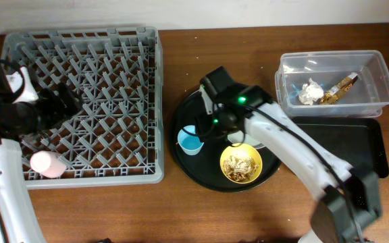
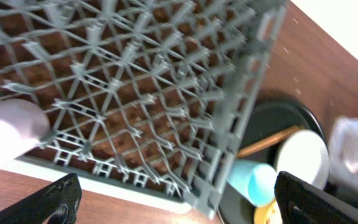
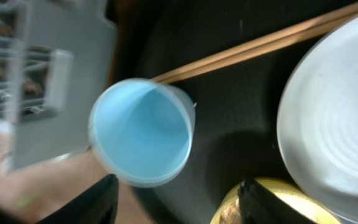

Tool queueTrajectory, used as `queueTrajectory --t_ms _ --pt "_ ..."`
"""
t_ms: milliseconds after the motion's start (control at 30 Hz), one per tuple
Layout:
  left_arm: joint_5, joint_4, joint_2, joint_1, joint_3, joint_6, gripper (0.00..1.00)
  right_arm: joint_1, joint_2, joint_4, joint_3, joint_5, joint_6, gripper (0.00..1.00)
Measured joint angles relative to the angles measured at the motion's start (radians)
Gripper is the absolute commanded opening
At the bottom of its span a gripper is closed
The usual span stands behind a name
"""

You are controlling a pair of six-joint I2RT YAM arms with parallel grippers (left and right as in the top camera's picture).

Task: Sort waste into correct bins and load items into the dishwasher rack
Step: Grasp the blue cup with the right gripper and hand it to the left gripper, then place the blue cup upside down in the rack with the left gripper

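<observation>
Right claw [image 3: 178, 193] spread, empty, over light-blue cup [image 3: 143, 132], which stands upright on round tray [image 1: 193, 169], right of rack [image 1: 113, 81]: judged lining up for pickup. Left claw [image 2: 179, 199] spread, empty, above rack. Pink cup [image 1: 48, 164] loaded at rack's near-left corner. Tissue [image 1: 310, 92], wrapper [image 1: 340, 86] binned in clear tub [image 1: 381, 84], far right.

Overhead top-down; wrist views close, both showing light-blue cup [image 2: 253, 180] [image 3: 143, 132].

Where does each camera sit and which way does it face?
Overhead: above the table, facing down on dishwasher rack, round black tray, clear tub; both arms show.
Left wrist: on the left arm, facing across the rack's corner; open left gripper at bottom.
Right wrist: facing down on the light-blue cup; open right gripper below.
Both wrist views share the cup, chopsticks and plate.
</observation>
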Motion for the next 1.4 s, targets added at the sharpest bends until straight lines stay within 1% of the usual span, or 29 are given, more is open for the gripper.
queueTrajectory --t_ms 33,67,100,133,167,267,300,333,367,433,467,500,567,667,700,800,867,900,933,1000,1033,1067,1100,1133,1200,1233,1300,1367,1400 --pt "0.011 -0.017 -0.005 -0.018 0.002 0.008 0.99 0.000 0.060 0.031 0.000 0.004 0.000 0.33" --pt "0.019 -0.037 -0.005 -0.043 0.003 0.015 0.99 0.000 0.136 0.051 0.000 0.008 0.001 0.20" --pt "0.025 -0.045 -0.005 -0.056 0.003 0.021 0.99 0.000 0.162 0.053 -0.001 0.011 0.006 0.15" --pt "0.039 -0.059 -0.005 -0.067 0.003 0.026 0.99 0.000 0.182 0.060 -0.001 0.015 0.006 0.04" --pt "0.061 -0.057 -0.005 -0.074 0.003 0.038 0.99 0.000 0.181 0.071 -0.001 0.015 0.010 0.04" --pt "0.238 -0.005 -0.004 -0.086 0.003 0.121 0.99 -0.007 0.180 0.043 0.009 0.015 0.011 0.04" --pt "0.330 0.026 -0.003 -0.086 0.003 0.137 0.99 -0.039 0.143 -0.087 0.067 0.010 0.005 0.04" --pt "0.476 0.062 0.002 -0.086 0.003 0.147 0.99 -0.082 0.080 -0.145 0.143 -0.038 -0.040 0.04" --pt "0.603 0.094 0.014 -0.086 0.003 0.153 0.99 -0.119 0.008 -0.167 0.206 -0.103 -0.087 0.04" --pt "0.829 0.101 0.054 -0.095 0.004 0.159 0.99 -0.203 -0.153 -0.188 0.305 -0.388 -0.242 0.04" --pt "0.932 0.101 0.071 -0.109 0.004 0.178 0.99 -0.230 -0.213 -0.178 0.320 -0.512 -0.305 0.04" --pt "1.074 0.105 0.089 -0.153 0.003 0.204 0.99 -0.241 -0.283 -0.169 0.329 -0.669 -0.386 0.04" --pt "1.170 0.124 0.091 -0.237 0.004 0.222 0.99 -0.241 -0.288 -0.153 0.329 -0.786 -0.438 0.04" --pt "1.222 0.160 0.092 -0.388 0.003 0.235 0.93 -0.241 -0.264 -0.100 0.328 -0.904 -0.468 0.04" --pt "1.229 0.171 0.092 -0.426 0.003 0.238 0.83 -0.241 -0.264 -0.067 0.327 -0.935 -0.472 0.04" --pt "1.252 0.176 0.092 -0.505 0.004 0.241 0.84 -0.242 -0.263 -0.023 0.327 -0.951 -0.482 0.04" --pt "1.254 0.176 0.092 -0.523 0.004 0.241 0.82 -0.242 -0.263 -0.006 0.327 -0.914 -0.466 0.04" --pt "1.247 0.177 0.092 -0.523 0.004 0.241 0.70 -0.242 -0.263 0.002 0.327 -0.893 -0.447 0.04" --pt "1.242 0.177 0.092 -0.522 0.004 0.241 0.65 -0.242 -0.263 0.019 0.327 -0.883 -0.435 0.04" --pt "1.246 0.182 0.092 -0.520 0.004 0.254 0.65 -0.242 -0.263 0.039 0.327 -0.887 -0.401 0.05" --pt "1.248 0.182 0.092 -0.519 0.004 0.257 0.64 -0.242 -0.263 0.033 0.327 -0.887 -0.391 0.23" --pt "1.247 0.182 0.092 -0.517 0.004 0.256 0.64 -0.242 -0.263 0.028 0.327 -0.886 -0.388 0.54" --pt "1.239 0.181 0.092 -0.513 0.004 0.256 0.61 -0.242 -0.263 0.022 0.327 -0.870 -0.384 0.68" --pt "1.212 0.179 0.092 -0.507 0.004 0.256 0.60 -0.242 -0.263 0.019 0.327 -0.851 -0.381 0.72" --pt "1.135 0.176 0.092 -0.471 0.004 0.249 0.59 -0.256 -0.263 0.006 0.327 -0.798 -0.360 0.73" --pt "0.959 0.150 0.084 -0.420 0.004 0.219 0.60 -0.282 -0.263 -0.012 0.326 -0.767 -0.340 0.73" --pt "0.618 0.095 0.080 -0.354 0.004 0.159 0.60 -0.293 -0.266 -0.134 0.328 -0.646 -0.262 0.75" --pt "0.330 -0.013 0.065 -0.286 0.003 0.094 0.61 -0.266 -0.266 -0.290 0.326 -0.491 -0.225 0.77" --pt "0.223 -0.060 0.055 -0.261 0.007 0.066 0.69 -0.249 -0.264 -0.343 0.328 -0.430 -0.221 0.77"
